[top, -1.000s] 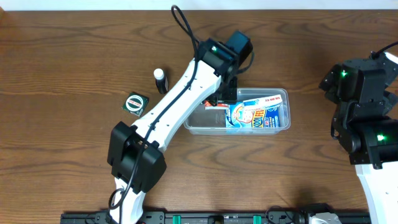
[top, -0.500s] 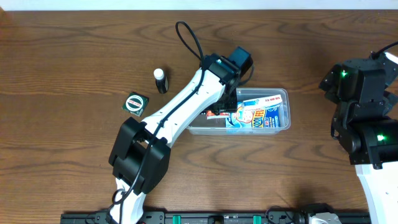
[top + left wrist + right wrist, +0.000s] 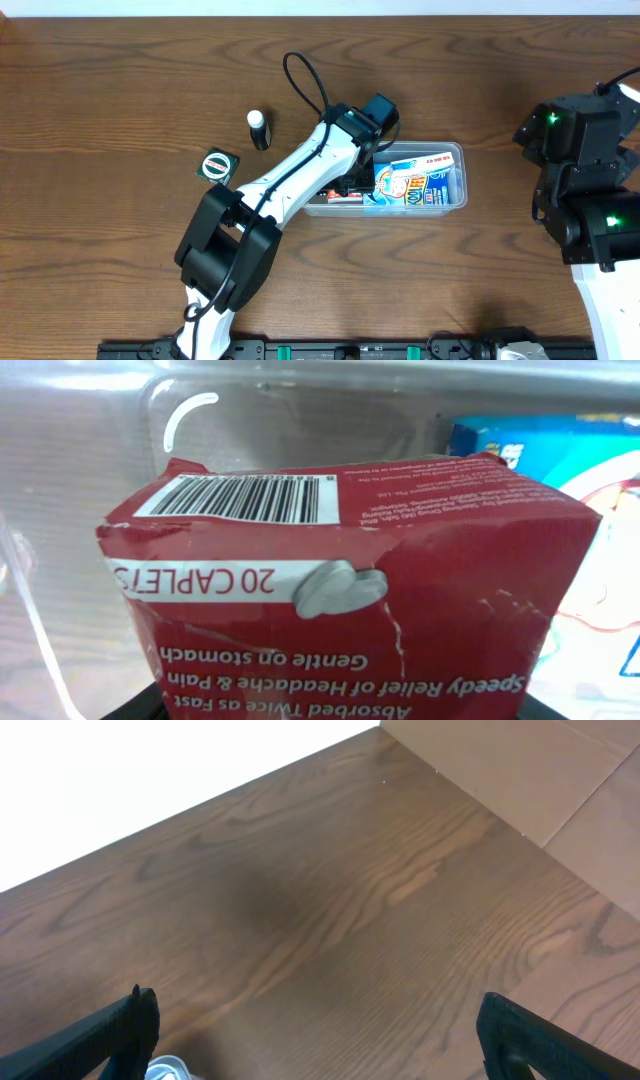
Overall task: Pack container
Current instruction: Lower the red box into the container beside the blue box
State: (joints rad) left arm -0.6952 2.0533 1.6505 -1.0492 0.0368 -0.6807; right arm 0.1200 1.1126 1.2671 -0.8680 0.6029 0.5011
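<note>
Between the fingers of my left pincer (image 3: 357, 173) sits a crumpled red cardboard box (image 3: 340, 610) of caplets. The fingers themselves are hidden beneath it in the wrist view, but it fills that view so squarely, barcode face up, that I judge I am clamped on it. Just behind it rise the wall and rounded corner of the clear, shallow rectangular plastic container (image 3: 456, 152), so the box is inside the rim at the tub's left end; whether it touches the floor I cannot tell. Just beside the box, to the right, lies a flat blue printed packet (image 3: 415, 186) that takes up the rest of the floor. The container's long axis runs left to right across the brown wooden table (image 3: 120, 80), and the only free patch is the end under my left pincer. The coming move, as I judge it, is a short drop and a release, keeping the box off the packet's edge. My right pincer (image 3: 320, 1040) hangs spread wide over bare wood, holding nothing, well apart from the tub; the left arm is plainly the nearer.
</note>
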